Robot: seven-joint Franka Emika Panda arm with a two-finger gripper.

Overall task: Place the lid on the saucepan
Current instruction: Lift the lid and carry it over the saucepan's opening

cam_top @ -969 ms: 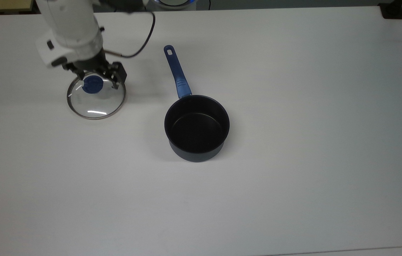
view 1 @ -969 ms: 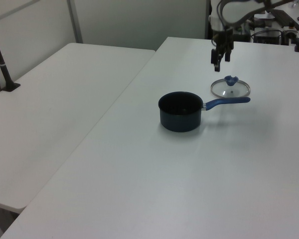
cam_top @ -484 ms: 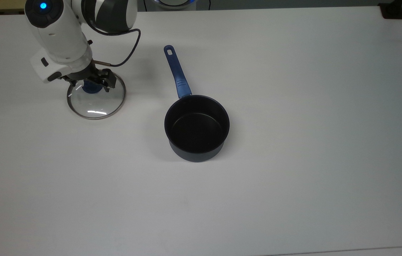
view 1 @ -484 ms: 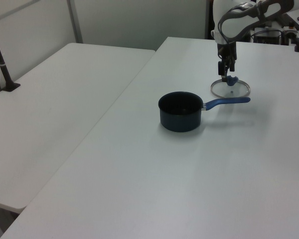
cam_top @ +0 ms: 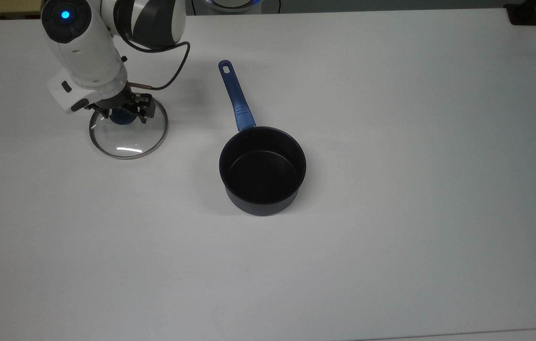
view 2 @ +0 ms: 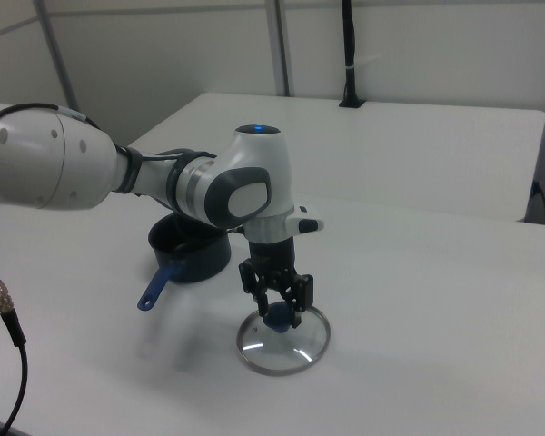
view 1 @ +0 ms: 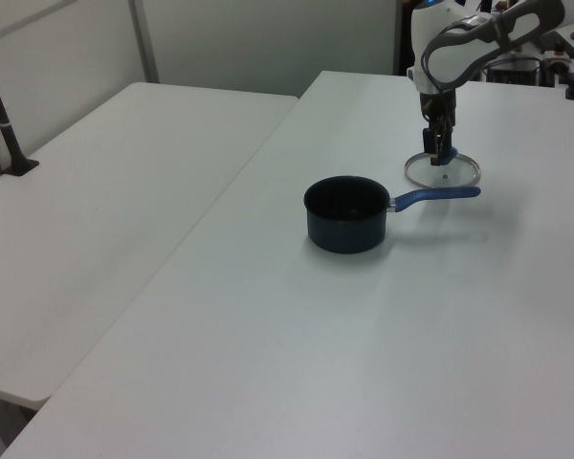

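Note:
The lid (cam_top: 128, 138) is a clear glass disc with a metal rim and a blue knob (cam_top: 119, 117), lying flat at the top view's left. My gripper (cam_top: 121, 113) is lowered over it, open, with one finger on each side of the knob. In the right view the gripper (view 2: 279, 313) straddles the knob above the lid (view 2: 286, 350). The saucepan (cam_top: 262, 168) stands empty mid-table, its long blue handle (cam_top: 236, 94) pointing to the far edge. In the left view the lid (view 1: 443, 173) lies just behind the saucepan (view 1: 344, 212), with the gripper (view 1: 438, 153) on it.
The white table (cam_top: 391, 142) stretches wide to the top view's right and front. A black cable (cam_top: 175, 66) loops from the wrist. A black fitting (cam_top: 523, 16) sits at the far right corner. In the left view a second table (view 1: 124, 172) adjoins, with a black post (view 1: 5, 124).
The gripper has come down from above the lid until its fingers sit around the blue knob. Lid and saucepan have not moved.

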